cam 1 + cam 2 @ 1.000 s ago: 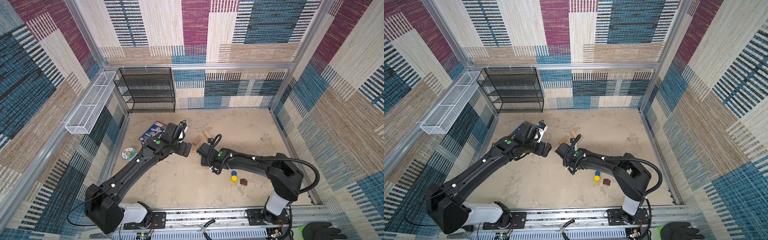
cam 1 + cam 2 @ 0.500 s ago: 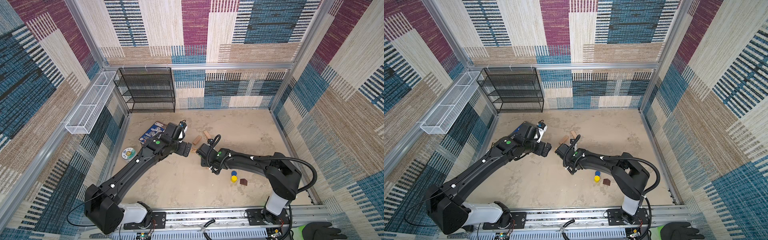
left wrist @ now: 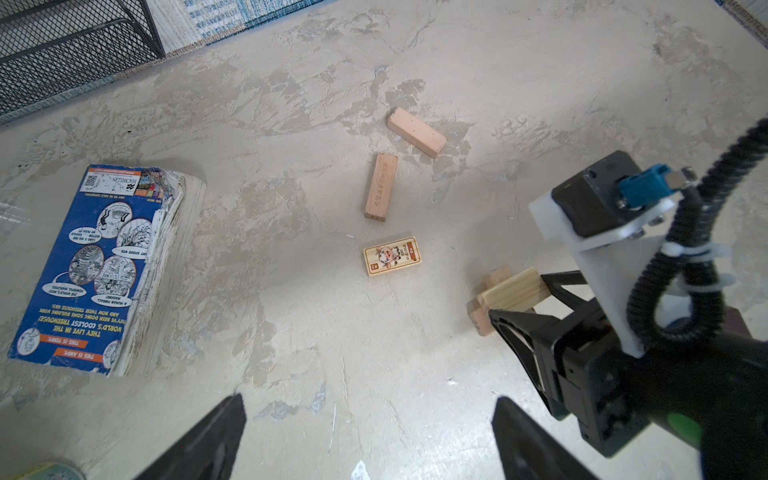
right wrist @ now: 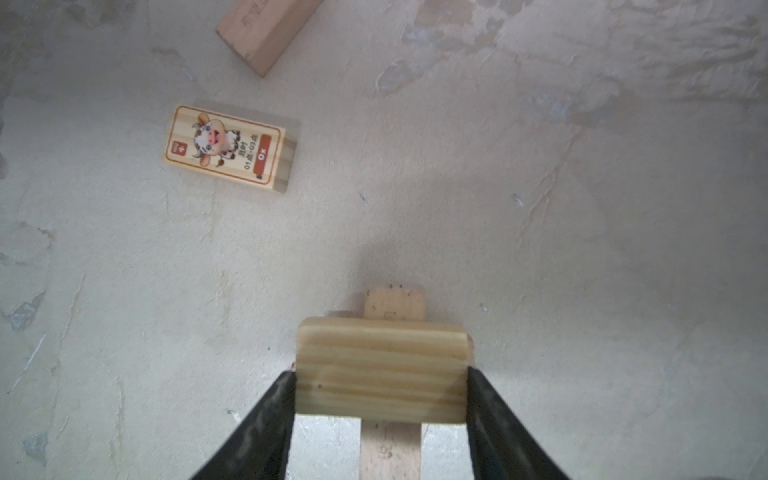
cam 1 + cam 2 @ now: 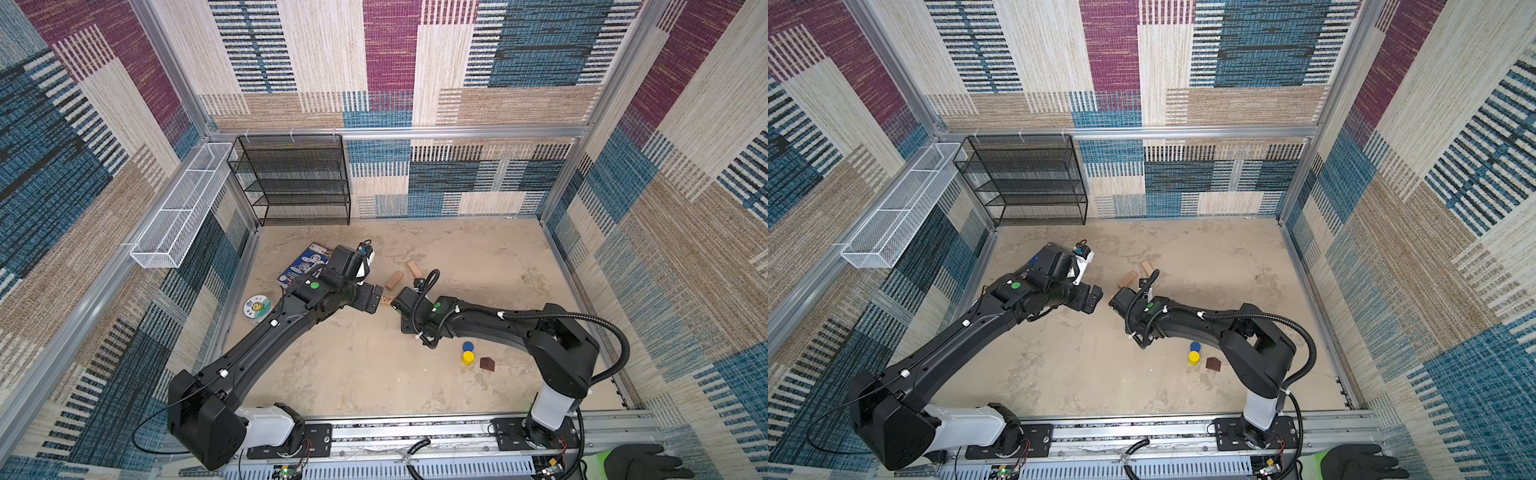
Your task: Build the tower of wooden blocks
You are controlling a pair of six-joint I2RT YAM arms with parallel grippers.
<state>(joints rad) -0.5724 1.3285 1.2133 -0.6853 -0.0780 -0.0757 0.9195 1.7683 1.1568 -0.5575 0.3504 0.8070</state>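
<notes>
My right gripper [image 4: 380,376] is shut on a pale wood block [image 4: 382,353], held crosswise on top of another bar [image 4: 395,305] that lies on the floor. A block with a printed ox picture [image 4: 226,147] lies flat close by, and two plain bars [image 3: 380,191] [image 3: 415,131] lie beyond it. My left gripper [image 3: 370,419] hangs open over bare floor, facing the right gripper [image 5: 397,305] from the left. A blue disc [image 5: 468,345], a yellow cylinder [image 5: 468,357] and a dark-brown piece [image 5: 487,364] sit near the right arm.
A blue printed book [image 3: 99,266] lies left of the blocks, with a round labelled jar [image 5: 257,307] near the left wall. A black mesh shelf [image 5: 299,183] stands at the back left. A white wire basket [image 5: 178,208] hangs on the left wall.
</notes>
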